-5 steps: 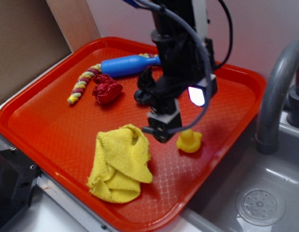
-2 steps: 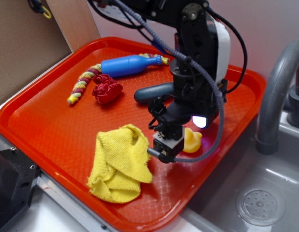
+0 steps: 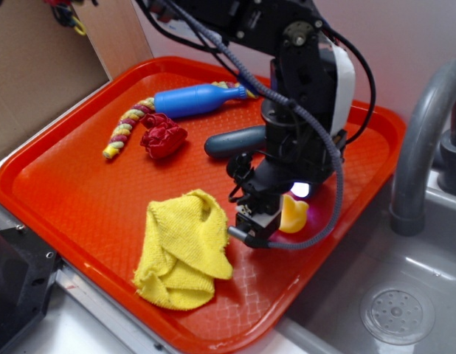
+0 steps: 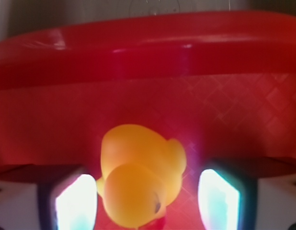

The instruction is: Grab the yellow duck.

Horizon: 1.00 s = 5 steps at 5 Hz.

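Between the two fingertips of the gripper (image 4: 145, 201), the yellow duck (image 4: 138, 179) sits on the red tray (image 4: 138, 72). One pad (image 4: 74, 203) stands to its left and the other to its right, spread apart with a gap of tray showing on each side, so the jaws are wide and grip nothing. The duck is glossy and smooth, with a rounded body, a round head toward the near edge of the wrist view, a small dark eye and a bit of orange-red beak at the bottom.

From the exterior view, the gripper (image 3: 259, 225) points steeply down at the tray (image 3: 80, 184), its black arm leaning in from the far side, and the duck (image 3: 294, 214) peeks out just right of it. A yellow cloth (image 3: 184, 251) lies bunched just left of the gripper. Farther off lie a blue bottle (image 3: 195, 98), a braided rope (image 3: 128, 127) and a red crumpled thing (image 3: 163, 136). The tray's raised right rim is near the duck; beyond it is a grey sink (image 3: 390, 295).
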Available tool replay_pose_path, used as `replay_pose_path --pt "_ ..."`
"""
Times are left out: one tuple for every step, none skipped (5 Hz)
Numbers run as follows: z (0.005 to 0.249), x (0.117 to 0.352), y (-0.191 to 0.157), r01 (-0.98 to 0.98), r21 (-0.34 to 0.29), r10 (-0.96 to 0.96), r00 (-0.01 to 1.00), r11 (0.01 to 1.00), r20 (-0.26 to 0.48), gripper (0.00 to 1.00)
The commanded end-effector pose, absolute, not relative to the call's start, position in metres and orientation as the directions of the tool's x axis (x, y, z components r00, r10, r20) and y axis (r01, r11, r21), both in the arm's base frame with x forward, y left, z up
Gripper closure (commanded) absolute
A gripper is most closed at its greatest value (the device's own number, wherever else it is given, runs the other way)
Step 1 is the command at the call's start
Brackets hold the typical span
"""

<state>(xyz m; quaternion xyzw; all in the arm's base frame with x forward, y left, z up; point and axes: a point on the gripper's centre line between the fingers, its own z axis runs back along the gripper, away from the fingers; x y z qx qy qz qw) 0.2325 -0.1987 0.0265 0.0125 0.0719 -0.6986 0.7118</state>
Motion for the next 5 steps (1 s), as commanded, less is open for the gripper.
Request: replay_pose_path --pt "0.038 0.203 -0.221 0.998 -0.048 -0.993 -0.049 -0.044 -0.108 1.00" --pt "0.041 0.204 -0.224 0.998 -0.049 -0.993 -0.035 -0.030 -0.110 1.00" --pt "0.054 0.206 -0.218 0.999 -0.036 -0.995 0.020 0.024 -0.101 1.00" --pt "0.100 0.204 -0.182 0.966 -0.021 -0.964 0.256 0.259 -0.075 1.00" --pt "0.139 0.200 -0.147 0.881 -0.016 -0.880 0.471 0.473 -0.063 1.00"
